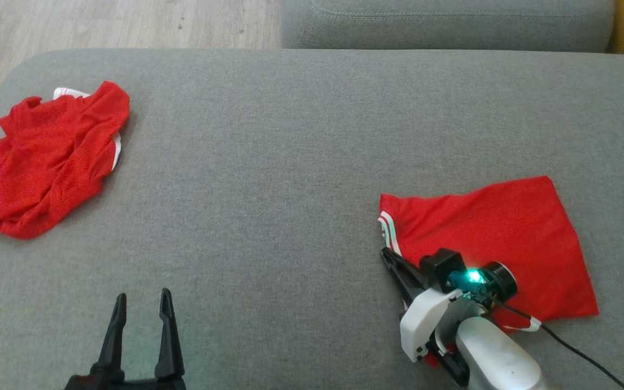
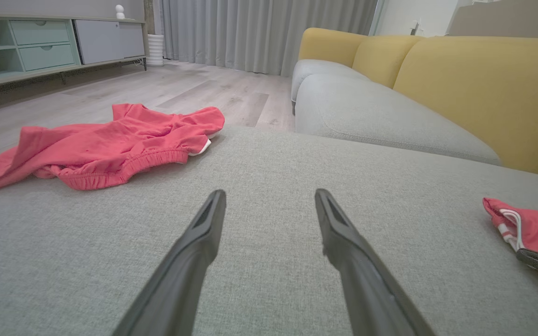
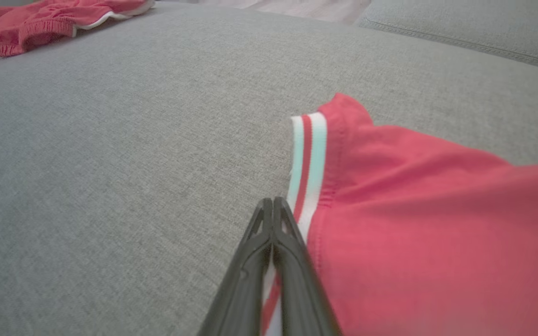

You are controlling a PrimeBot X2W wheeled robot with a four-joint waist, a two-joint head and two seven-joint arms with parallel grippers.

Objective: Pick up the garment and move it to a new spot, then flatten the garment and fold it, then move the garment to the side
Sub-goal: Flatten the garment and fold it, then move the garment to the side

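Head view down onto grey cushion (image 1: 290, 162), wrist views low along it, sharing folded garment (image 1: 496, 238)

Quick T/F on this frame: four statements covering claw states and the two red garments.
1. The left claw is open with nothing between its fingers. True.
2. The right claw stands wide open. False: it is shut, tips at the striped trim of the folded red garment.
3. Both garments lie neatly folded. False: the crumpled red garment on the robot's left is bunched up.
4. The two garments lie apart on the grey cushion. True.
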